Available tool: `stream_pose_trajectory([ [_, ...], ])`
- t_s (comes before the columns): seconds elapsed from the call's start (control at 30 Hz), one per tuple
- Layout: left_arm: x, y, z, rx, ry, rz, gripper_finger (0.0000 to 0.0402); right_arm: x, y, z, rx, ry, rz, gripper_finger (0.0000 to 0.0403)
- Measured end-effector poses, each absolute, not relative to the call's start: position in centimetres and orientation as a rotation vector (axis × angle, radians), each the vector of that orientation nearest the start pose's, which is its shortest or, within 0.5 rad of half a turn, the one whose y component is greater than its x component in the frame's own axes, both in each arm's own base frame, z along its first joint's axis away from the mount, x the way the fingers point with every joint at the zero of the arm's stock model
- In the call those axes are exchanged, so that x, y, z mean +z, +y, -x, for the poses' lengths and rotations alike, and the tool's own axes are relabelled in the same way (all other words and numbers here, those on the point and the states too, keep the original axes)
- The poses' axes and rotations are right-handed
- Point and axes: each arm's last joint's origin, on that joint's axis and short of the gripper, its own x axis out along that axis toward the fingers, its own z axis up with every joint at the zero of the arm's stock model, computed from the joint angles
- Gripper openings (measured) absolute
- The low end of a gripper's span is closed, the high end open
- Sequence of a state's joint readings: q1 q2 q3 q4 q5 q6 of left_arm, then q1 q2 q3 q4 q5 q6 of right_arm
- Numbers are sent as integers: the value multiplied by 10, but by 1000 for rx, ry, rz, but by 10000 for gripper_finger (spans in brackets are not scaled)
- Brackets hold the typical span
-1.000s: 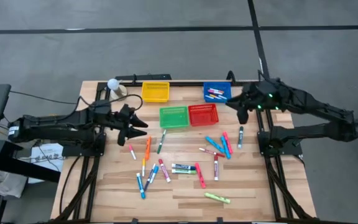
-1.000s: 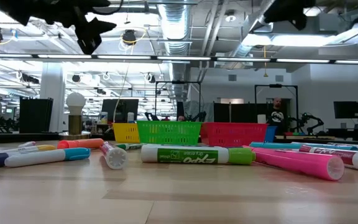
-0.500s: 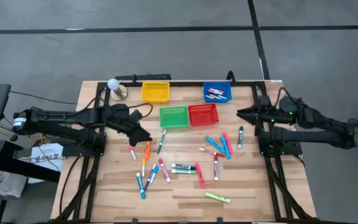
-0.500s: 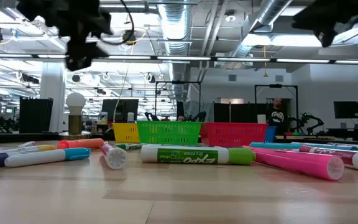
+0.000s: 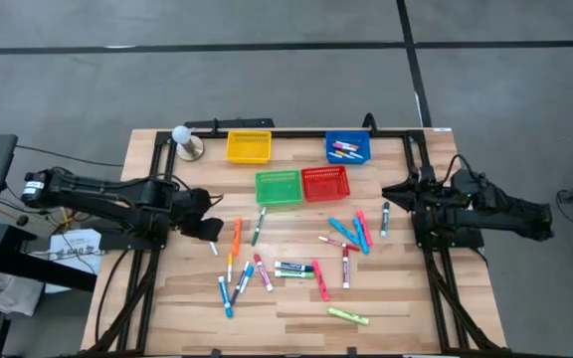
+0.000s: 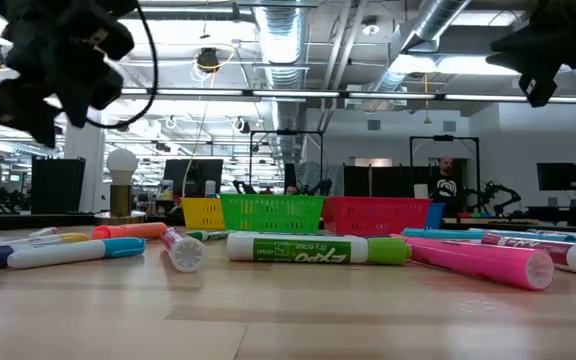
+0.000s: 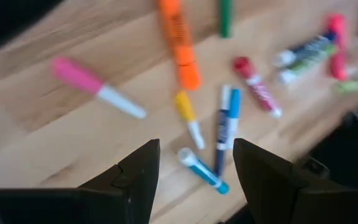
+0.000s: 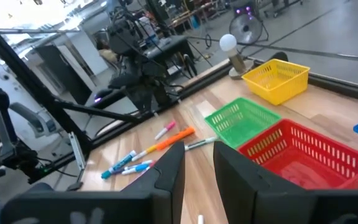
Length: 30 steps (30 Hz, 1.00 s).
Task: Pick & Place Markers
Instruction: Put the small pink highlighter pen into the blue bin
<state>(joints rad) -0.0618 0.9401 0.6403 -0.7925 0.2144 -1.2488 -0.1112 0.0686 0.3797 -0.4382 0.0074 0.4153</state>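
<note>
Many markers (image 5: 286,261) lie flat and scattered on the wooden table, between its middle and its near edge. My left gripper (image 5: 207,227) hovers open above their left end, tipped downward. Its wrist view looks down past the open gripper (image 7: 194,180) at a pink marker (image 7: 95,87), an orange marker (image 7: 179,43) and a blue marker (image 7: 204,171). My right gripper (image 5: 391,189) hangs in the air at the table's right side, pointing about level toward the left. In its wrist view the right gripper (image 8: 199,177) is narrowly open, with nothing between its fingers.
Near the far edge stand a yellow basket (image 5: 249,147) and a blue basket (image 5: 348,147); the blue one holds a few markers. A green basket (image 5: 278,186) and a red basket (image 5: 325,182) stand side by side before them. A white bulb on a stand (image 5: 182,139) is at the far left corner.
My left gripper has sunk and gone toward the table's near edge, rolling and tipping down over the markers' left end. My right gripper has come down and drawn back toward the table's right edge. No marker has moved.
</note>
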Motion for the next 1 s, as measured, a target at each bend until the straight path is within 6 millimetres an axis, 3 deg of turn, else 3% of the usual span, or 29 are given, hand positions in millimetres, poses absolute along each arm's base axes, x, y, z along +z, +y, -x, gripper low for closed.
stream_pose_trajectory([
  [0.47,182,-23,-153,844,1104,1327,204,229,-8,-68,-144,103,-398,74],
  [1.0,155,-24,-170,994,1115,1275,204,228,-8,-68,-145,111,-392,74],
])
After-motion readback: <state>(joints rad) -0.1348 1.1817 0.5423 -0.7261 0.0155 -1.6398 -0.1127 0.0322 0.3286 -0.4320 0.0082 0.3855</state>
